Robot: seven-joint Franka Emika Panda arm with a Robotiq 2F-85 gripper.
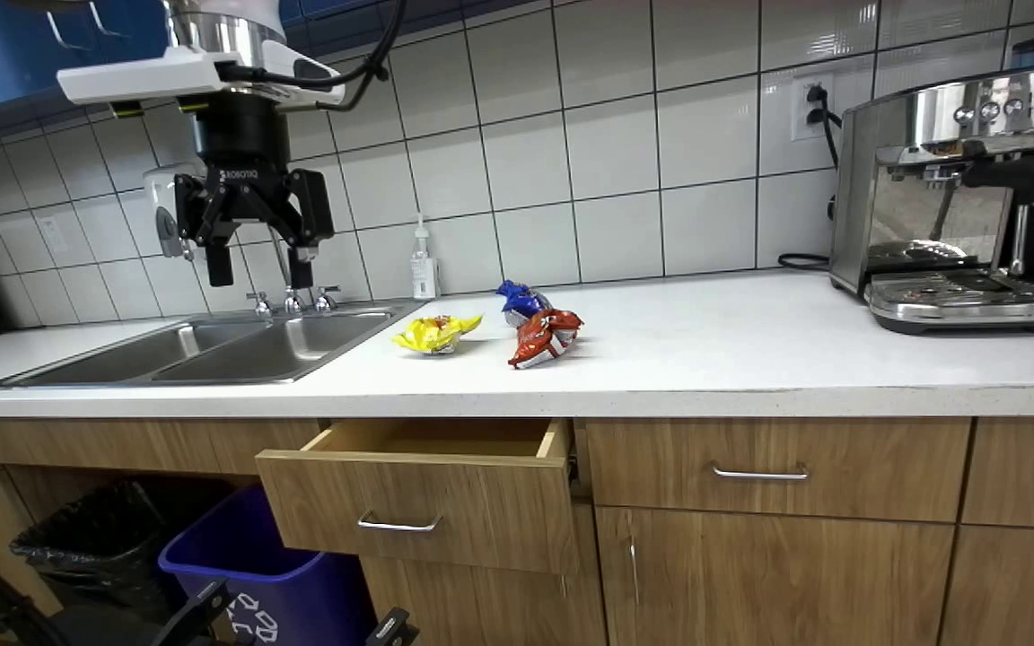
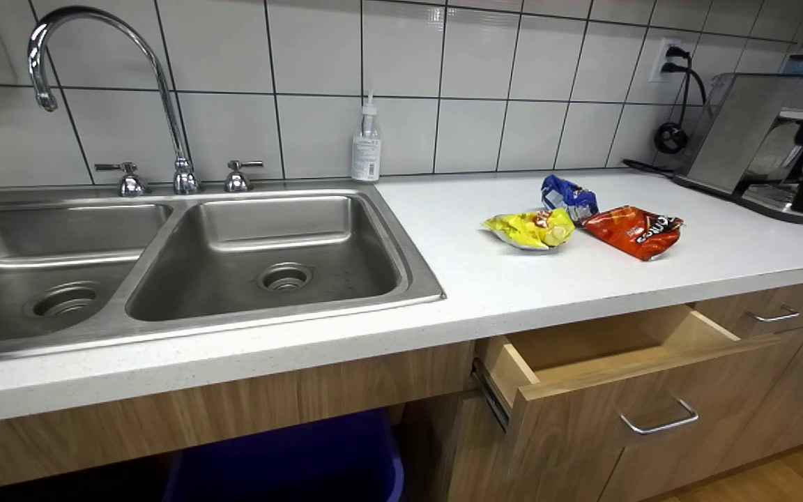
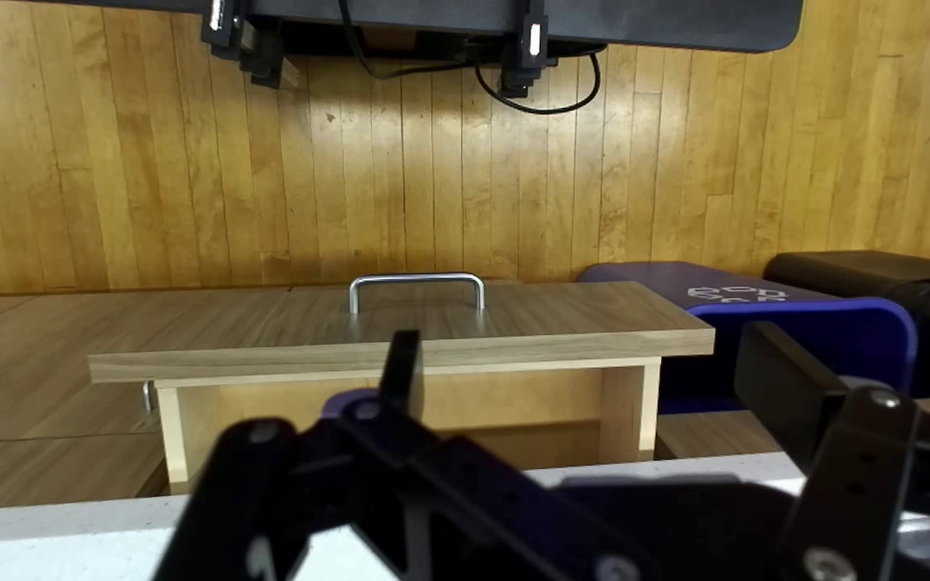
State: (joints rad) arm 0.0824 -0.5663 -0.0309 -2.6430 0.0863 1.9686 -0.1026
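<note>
My black gripper (image 1: 259,269) hangs fingers down, high up and free of any contact in an exterior view. Its jaws are open, and nothing is between the fingers (image 3: 788,387) in the wrist view. Three crumpled snack bags lie close together on the white counter (image 1: 705,359): a yellow bag (image 2: 532,229), a blue bag (image 2: 570,198) and a red bag (image 2: 635,232). Below the counter edge, a wooden drawer (image 1: 418,502) is pulled out, with a metal handle (image 3: 416,278) on its front. Its visible inner floor (image 2: 583,359) is bare.
A double steel sink (image 2: 408,279) with a tall faucet (image 2: 157,70) adjoins the bags' counter. A clear pump bottle (image 2: 366,150) stands against the tiles. An espresso machine (image 1: 948,197) sits further along. Under the counter are a blue bin (image 1: 257,556) and a black-lined bin (image 1: 104,529).
</note>
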